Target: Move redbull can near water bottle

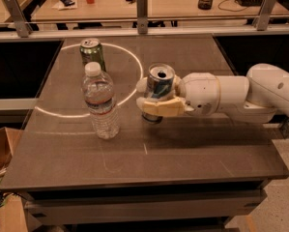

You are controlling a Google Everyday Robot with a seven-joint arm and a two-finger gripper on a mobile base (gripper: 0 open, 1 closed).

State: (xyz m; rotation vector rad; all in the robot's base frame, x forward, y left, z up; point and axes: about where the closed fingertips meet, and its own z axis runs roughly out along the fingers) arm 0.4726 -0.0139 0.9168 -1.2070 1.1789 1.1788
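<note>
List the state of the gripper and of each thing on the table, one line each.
gripper: shut on the redbull can, over the table to the right of the bottle.
redbull can: upright, held between the fingers, apart from the bottle.
water bottle: upright on the table, white cap on.
green can: upright on the table, behind the bottle.

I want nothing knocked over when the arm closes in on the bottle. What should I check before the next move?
1. Grip: the gripper, over mid-table to the right of the bottle in the picture, has its fingers shut on the redbull can: ok.
2. Redbull can roughly upright: ok.
3. Water bottle upright and capped: ok.
4. Bare table between can and bottle: ok.
5. Green can behind the bottle, off the path: ok.
6. Can's base clear of the table: cannot tell.
</note>
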